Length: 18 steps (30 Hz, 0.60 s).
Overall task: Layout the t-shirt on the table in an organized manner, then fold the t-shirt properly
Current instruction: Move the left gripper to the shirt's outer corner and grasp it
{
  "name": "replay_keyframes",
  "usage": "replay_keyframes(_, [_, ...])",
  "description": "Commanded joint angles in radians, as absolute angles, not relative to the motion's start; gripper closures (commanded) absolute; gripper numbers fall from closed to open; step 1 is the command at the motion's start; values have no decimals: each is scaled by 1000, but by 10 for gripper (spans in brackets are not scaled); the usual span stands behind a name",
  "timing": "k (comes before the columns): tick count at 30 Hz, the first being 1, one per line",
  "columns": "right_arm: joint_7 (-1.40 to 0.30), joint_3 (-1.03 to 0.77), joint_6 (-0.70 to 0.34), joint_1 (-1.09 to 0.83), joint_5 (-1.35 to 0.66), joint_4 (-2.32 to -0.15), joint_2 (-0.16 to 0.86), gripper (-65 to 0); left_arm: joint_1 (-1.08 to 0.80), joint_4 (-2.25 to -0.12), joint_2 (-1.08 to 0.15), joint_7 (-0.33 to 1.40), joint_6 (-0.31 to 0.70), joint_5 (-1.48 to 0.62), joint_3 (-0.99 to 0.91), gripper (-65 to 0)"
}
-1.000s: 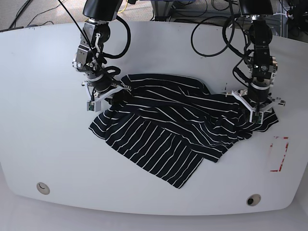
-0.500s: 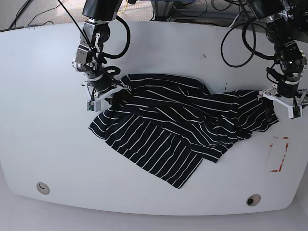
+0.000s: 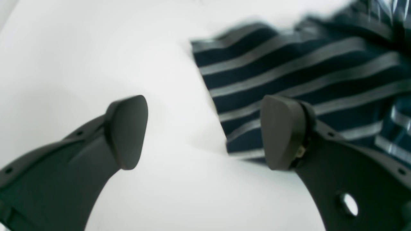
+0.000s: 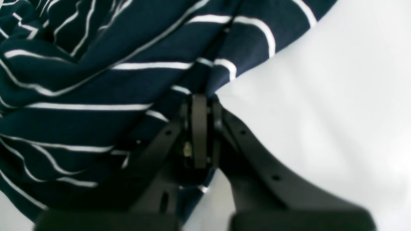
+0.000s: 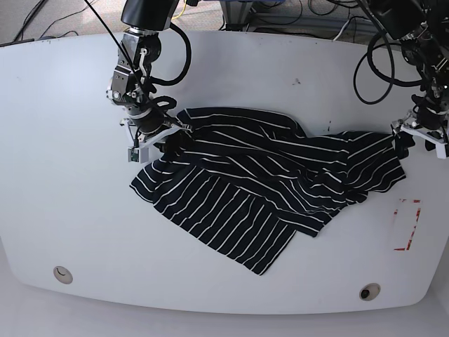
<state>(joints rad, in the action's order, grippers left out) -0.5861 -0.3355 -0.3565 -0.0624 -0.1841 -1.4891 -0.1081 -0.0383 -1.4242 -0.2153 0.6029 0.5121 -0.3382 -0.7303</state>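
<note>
- T-shirt (image 5: 266, 189), dark navy with thin white stripes, lies rumpled and spread across the middle of the white bench (image 5: 70, 210).
- Right fingers (image 4: 199, 128) are clenched on a fold at the shirt's edge, with cloth bunched just beyond the tips.
- Left fingers (image 3: 205, 131) are spread wide and released, holding nothing; a striped shirt edge lies on the bench just past one tip, and bare bench shows between them.

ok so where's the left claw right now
In the base view the left claw is at the far right, open, just past the t-shirt edge and above the red mark.
</note>
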Motion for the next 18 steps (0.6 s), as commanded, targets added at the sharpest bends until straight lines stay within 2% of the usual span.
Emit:
replay_keyframes(1, [-588, -335, -358, -54, -183, -1498, -107, 0, -28, -1402, -222, 599, 533, -349, -742, -517])
replay_keyframes(8, [-588, -335, -358, -54, -183, -1498, -107, 0, -28, -1360, -222, 601, 582, -357, -742, -517])
replay_keyframes(18, [-588, -335, -358, -53, -185, -1498, -107, 0, -1, -1351, -214, 699, 628, -357, -742, -517])
